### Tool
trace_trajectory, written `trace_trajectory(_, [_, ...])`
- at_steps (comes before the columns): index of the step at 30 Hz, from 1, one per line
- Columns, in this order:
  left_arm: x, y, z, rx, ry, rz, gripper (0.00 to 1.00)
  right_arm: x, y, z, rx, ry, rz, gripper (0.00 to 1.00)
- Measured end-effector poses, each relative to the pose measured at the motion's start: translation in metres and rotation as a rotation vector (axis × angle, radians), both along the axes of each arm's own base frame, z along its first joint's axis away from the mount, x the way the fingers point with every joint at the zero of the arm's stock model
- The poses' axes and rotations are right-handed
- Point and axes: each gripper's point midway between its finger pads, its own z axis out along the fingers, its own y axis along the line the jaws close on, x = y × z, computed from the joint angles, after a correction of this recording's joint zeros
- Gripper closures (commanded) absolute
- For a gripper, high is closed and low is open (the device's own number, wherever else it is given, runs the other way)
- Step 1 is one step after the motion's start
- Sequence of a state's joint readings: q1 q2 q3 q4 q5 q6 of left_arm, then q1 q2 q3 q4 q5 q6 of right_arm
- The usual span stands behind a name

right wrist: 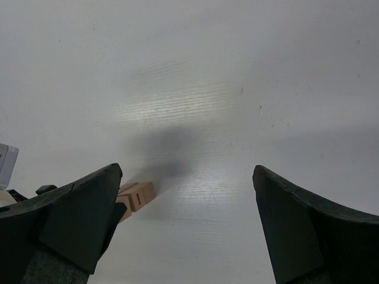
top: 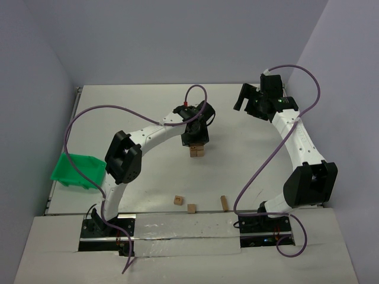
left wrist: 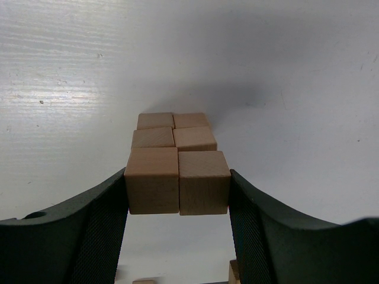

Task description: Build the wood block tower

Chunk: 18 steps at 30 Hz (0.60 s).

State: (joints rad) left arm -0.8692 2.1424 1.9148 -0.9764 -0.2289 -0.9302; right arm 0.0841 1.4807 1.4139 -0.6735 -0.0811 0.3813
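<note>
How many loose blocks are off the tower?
3, between the tower and the arm bases: left block, middle block, right block (elongated, maybe two). Others may be hidden.

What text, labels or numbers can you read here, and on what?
None can be read.
The wood blocks in the left jaws, tower below: plain faces.
The block by the right jaws: dark marks, not legible characters.
The loose blocks near the bases: too small to tell.
The green tray: no lettering visible.

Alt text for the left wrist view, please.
Dark fingers of the left gripper clamp the outer sides of a side-by-side pair of light-tan wooden cubes. Two more pairs of such cubes show just beyond them, against a white table.
</note>
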Motion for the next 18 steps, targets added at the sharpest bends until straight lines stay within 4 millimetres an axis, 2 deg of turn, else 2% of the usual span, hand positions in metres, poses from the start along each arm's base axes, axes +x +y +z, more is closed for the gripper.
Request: trace_trajectory(18, [-0.0008, 0.0014, -0.0053, 0.011, 0.007, 0.001, 0.73, -0.0005, 0.0024, 0.0002, 0.01, 0.001, 0.009, 0.0])
